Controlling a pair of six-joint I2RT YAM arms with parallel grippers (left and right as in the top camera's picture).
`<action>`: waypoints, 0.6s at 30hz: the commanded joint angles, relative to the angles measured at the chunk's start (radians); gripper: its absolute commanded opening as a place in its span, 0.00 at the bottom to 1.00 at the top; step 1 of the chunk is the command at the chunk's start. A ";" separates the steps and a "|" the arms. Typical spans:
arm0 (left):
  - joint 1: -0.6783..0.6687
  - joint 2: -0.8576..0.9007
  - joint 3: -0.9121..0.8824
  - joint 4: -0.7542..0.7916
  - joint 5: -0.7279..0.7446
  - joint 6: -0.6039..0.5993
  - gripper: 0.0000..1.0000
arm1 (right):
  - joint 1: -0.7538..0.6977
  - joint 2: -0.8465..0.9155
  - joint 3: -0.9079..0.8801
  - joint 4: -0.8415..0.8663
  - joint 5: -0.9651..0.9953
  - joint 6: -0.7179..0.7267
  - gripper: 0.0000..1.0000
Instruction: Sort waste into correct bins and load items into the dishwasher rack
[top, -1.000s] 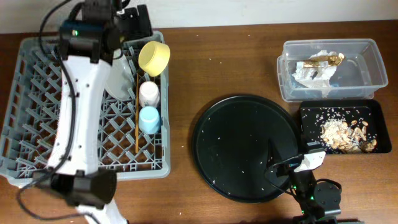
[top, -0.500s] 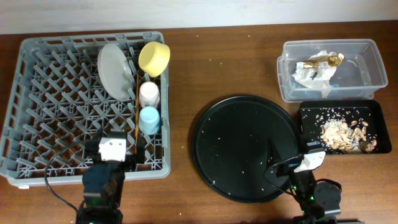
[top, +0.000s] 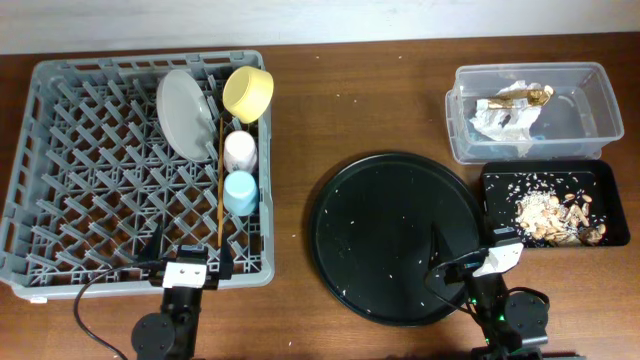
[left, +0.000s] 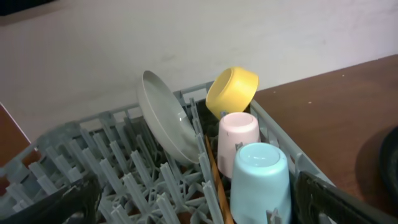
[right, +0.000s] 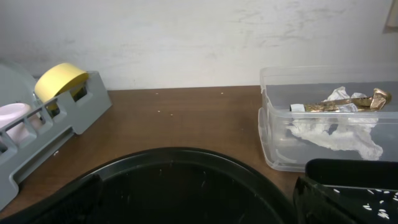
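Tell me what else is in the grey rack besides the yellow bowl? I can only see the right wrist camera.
Observer: A pale grey plate stands on its edge in the rack, right beside the yellow bowl.
Operator: Is there a blue cup anywhere?
Observer: Yes, the blue cup sits mouth-down in the rack, next to the pink cup.
Operator: What's in the flat black tray? I only see its corner.
Observer: Beige food scraps are piled in the black tray, toward its right end.
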 joint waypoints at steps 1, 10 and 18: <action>0.006 -0.013 -0.009 -0.056 -0.002 0.021 0.99 | 0.003 -0.005 -0.005 -0.004 -0.011 0.009 0.98; 0.006 -0.012 -0.009 -0.086 -0.015 0.016 0.99 | 0.003 -0.005 -0.005 -0.004 -0.011 0.009 0.98; 0.006 -0.012 -0.009 -0.086 -0.015 0.016 0.99 | 0.003 -0.005 -0.005 -0.004 -0.011 0.009 0.98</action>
